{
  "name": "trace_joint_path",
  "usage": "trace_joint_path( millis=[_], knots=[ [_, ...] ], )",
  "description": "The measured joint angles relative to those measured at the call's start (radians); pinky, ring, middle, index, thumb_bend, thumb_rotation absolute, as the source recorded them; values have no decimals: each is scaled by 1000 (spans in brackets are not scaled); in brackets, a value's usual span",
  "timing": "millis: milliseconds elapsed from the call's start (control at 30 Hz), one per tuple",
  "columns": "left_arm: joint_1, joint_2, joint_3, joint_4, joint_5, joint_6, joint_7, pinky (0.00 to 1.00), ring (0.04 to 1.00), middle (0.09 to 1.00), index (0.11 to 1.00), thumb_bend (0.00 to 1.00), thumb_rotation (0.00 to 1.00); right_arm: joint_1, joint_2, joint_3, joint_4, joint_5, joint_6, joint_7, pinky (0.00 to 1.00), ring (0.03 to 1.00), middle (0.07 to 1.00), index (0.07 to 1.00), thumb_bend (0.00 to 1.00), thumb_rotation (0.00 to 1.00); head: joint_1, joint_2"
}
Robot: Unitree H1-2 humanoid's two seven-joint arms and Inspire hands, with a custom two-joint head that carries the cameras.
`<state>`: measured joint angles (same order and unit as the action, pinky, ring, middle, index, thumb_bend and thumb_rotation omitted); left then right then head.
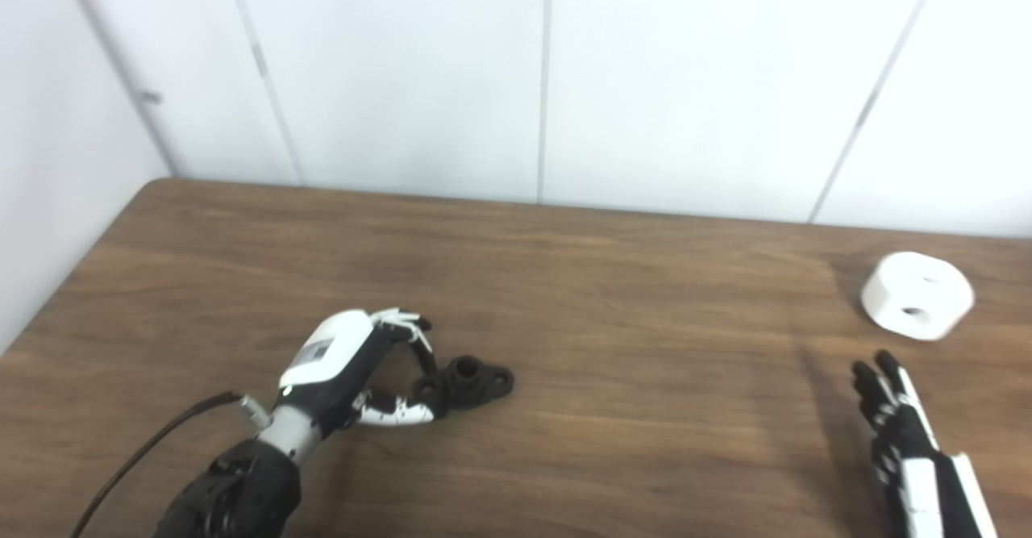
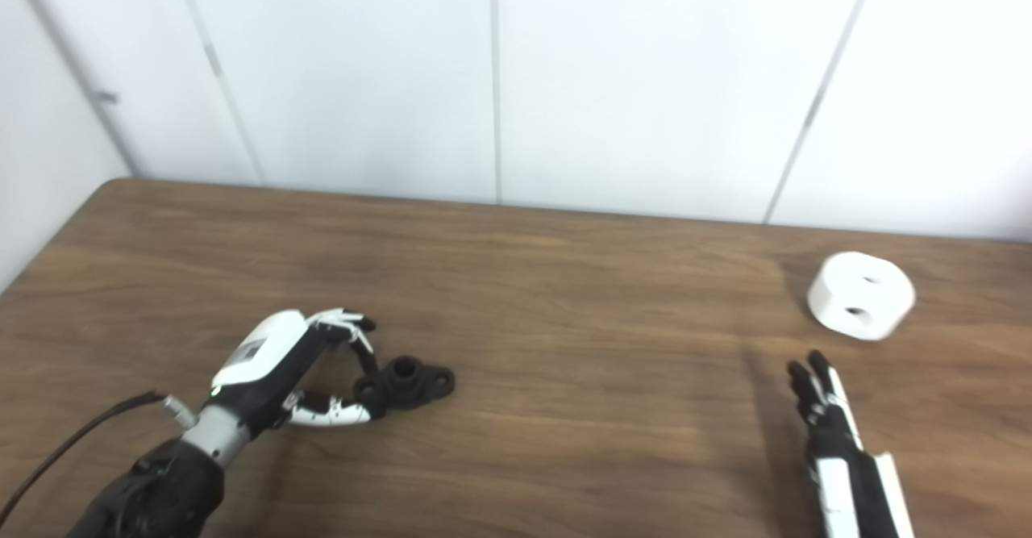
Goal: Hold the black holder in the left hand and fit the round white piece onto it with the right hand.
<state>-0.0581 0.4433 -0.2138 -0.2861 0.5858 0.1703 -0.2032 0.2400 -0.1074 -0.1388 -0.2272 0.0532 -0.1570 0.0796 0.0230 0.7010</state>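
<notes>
The black holder [image 1: 474,380] lies flat on the wooden table [image 1: 613,296], a small flanged part with a raised round boss. My left hand [image 1: 355,369] is at the holder's left end, fingers curled down over it and thumb pressed in from the near side, pinching that end. The round white piece [image 1: 917,294], a thick disc with holes, rests tilted at the far right of the table. My right hand [image 1: 895,417] is near the bottom right corner, fingers straight and apart, holding nothing, well short of the white piece.
White wall panels [image 1: 548,78] rise behind the table's far edge. The table's left edge [image 1: 72,280] runs diagonally beside my left arm. A black cable [image 1: 153,441] trails from the left wrist.
</notes>
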Motion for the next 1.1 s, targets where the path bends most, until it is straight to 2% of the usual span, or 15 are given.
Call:
trace_joint_path(
  millis=[133,200,400,533,667,933,1100],
  knots=[
    [31,-12,-26,-40,11,-4,-12,875,891,808,488,519,49,0,3,15,-9,0,28,-12,1000,963,926,962,555,1000,-15,17],
    [46,-18,-40,-52,33,-7,-20,909,893,799,487,520,48,0,4,24,-12,0,33,-16,1000,958,924,959,545,1000,-35,40],
    [81,-54,-74,-92,44,-29,-42,887,879,795,487,520,47,0,6,42,-26,-7,62,-42,1000,943,922,954,566,1000,-49,92],
    [94,-78,-102,-103,67,-46,-43,898,885,801,487,520,49,0,6,46,-55,-12,89,-50,1000,938,918,949,571,1000,-51,101],
    [112,-101,-114,-105,78,-59,-43,917,896,805,487,520,49,0,7,46,-61,-14,115,-60,1000,931,913,946,594,1000,-64,129],
    [137,-122,-128,-104,104,-88,-40,919,892,811,487,519,49,0,7,46,-85,-14,140,-71,1000,931,913,945,620,1000,-81,135],
    [159,-141,-137,-75,105,-151,0,905,882,806,487,519,48,0,6,46,-85,-16,147,-77,1000,928,909,945,626,1000,-87,132]
  ],
)
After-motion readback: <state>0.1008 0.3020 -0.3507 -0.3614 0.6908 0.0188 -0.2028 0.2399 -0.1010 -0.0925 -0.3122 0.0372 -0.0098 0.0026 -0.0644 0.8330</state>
